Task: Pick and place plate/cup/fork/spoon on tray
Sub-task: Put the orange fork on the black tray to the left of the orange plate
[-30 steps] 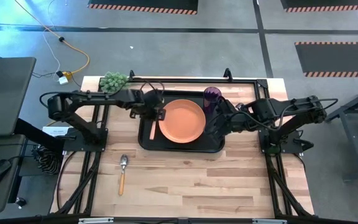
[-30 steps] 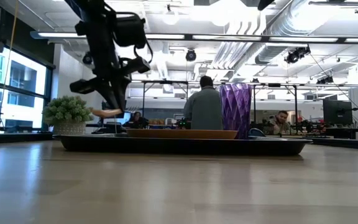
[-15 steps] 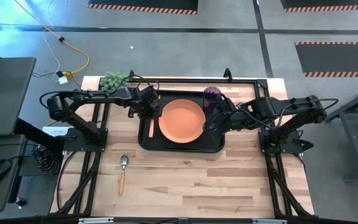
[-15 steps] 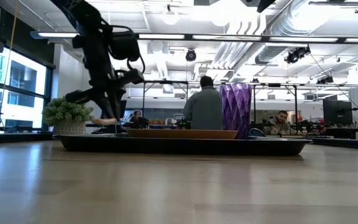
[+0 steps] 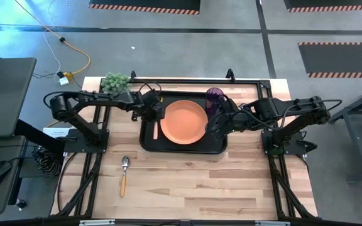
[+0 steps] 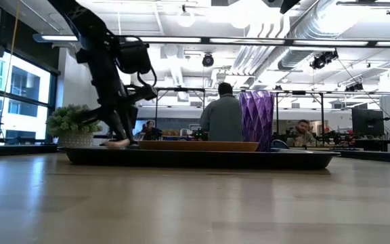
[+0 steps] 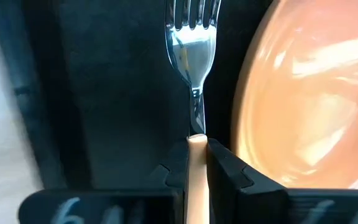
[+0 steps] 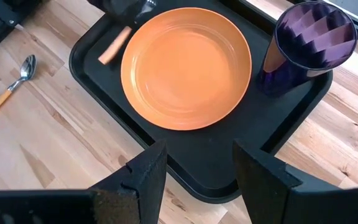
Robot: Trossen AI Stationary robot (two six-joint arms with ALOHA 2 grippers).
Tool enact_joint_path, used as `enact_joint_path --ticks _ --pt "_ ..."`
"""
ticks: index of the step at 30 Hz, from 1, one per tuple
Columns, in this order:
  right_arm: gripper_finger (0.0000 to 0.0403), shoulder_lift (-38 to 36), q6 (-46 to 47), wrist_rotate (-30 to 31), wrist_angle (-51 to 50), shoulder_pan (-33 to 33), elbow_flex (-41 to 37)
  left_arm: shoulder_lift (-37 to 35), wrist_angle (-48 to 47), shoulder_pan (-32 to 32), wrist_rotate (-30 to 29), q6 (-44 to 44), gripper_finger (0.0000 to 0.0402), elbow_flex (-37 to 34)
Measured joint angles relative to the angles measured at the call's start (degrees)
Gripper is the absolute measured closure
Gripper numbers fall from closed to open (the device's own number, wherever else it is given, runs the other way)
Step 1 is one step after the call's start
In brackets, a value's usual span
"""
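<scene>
Now my left tool [image 7: 196, 163] pinches the fork [image 7: 193, 68] by its handle, low over the tray [image 5: 148, 143] left of the plate [image 5: 184, 122], for laying flat; right tool [image 8: 194, 163] waits wide at lower frame, empty.

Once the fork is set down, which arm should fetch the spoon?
Left, probably. The spoon lies on the table's left half, nearer the left claw, which holds the fork; the right claw hangs open over the tray.
</scene>
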Motion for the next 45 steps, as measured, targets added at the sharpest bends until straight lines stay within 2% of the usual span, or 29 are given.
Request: enact_joint_path --ticks 12,35,45 --pt "0.023 0.0 0.59 0.01 0.02 0.0 0.0 5.52 3.2 -0.31 1.45 0.57 0.0373 0.0" --pt "0.023 0.0 0.63 0.04 0.02 0.0 0.0 5.56 5.16 -0.31 1.48 0.57 0.037 0.0" --pt "0.023 0.0 0.63 0.03 0.02 0.0 0.0 5.56 5.11 -0.31 1.32 0.57 0.0332 0.0"
